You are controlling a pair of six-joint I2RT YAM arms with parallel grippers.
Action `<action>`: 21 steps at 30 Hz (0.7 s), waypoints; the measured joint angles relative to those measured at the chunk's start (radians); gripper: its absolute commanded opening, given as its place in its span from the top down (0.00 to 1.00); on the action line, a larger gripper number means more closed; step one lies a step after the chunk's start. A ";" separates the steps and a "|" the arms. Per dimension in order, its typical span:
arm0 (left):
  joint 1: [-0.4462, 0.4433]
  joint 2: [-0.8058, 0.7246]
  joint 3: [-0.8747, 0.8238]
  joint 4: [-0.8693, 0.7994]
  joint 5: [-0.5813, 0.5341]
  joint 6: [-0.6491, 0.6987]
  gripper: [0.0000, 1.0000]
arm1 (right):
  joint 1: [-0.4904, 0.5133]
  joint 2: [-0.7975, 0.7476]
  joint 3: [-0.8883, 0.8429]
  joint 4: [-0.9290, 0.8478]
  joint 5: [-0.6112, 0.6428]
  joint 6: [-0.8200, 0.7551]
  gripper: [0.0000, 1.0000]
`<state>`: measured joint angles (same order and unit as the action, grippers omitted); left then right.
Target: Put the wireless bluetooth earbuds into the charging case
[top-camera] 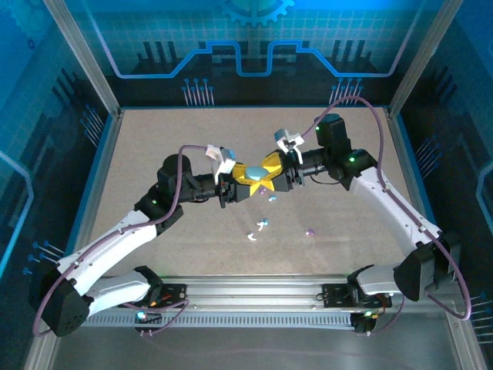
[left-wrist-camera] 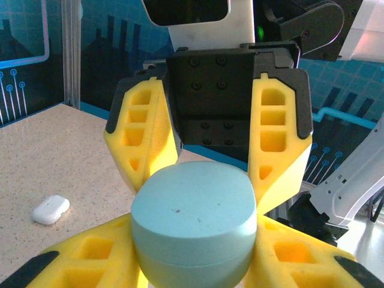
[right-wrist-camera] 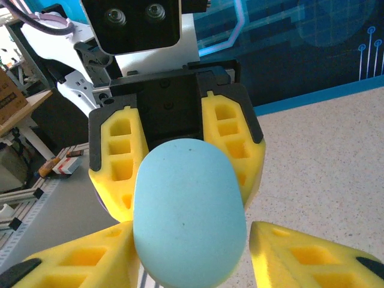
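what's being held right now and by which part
The blue case, gripped by the left gripper: it pinches one end, the right gripper still part open around the opposite end.

Nothing legible to call anywhere, no lettering, no number, no brand. Plain shell on the light blue charging case (left-wrist-camera: 192, 222), not a mark on it. Up at twelve o'clock on the back panel (top-camera: 154, 46), just a gear outline (top-camera: 258, 8) above wordless circuit lines.
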<state>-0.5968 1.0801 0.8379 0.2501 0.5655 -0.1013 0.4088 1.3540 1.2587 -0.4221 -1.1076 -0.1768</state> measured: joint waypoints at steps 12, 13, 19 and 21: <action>0.002 0.003 0.003 -0.014 -0.003 0.003 0.77 | -0.015 0.002 0.045 -0.022 0.049 0.047 0.48; 0.004 0.006 0.003 -0.015 -0.003 0.003 0.77 | -0.015 0.002 0.045 -0.021 0.057 0.049 0.48; 0.007 0.030 0.003 -0.023 -0.003 0.000 0.77 | -0.004 -0.002 0.046 -0.013 0.138 0.045 0.54; 0.007 0.039 0.003 -0.024 0.004 -0.001 0.76 | 0.003 -0.006 0.046 -0.004 0.169 0.035 0.57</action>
<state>-0.5900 1.1191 0.8410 0.2260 0.5697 -0.1020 0.4122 1.3483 1.3045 -0.4259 -0.9386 -0.1417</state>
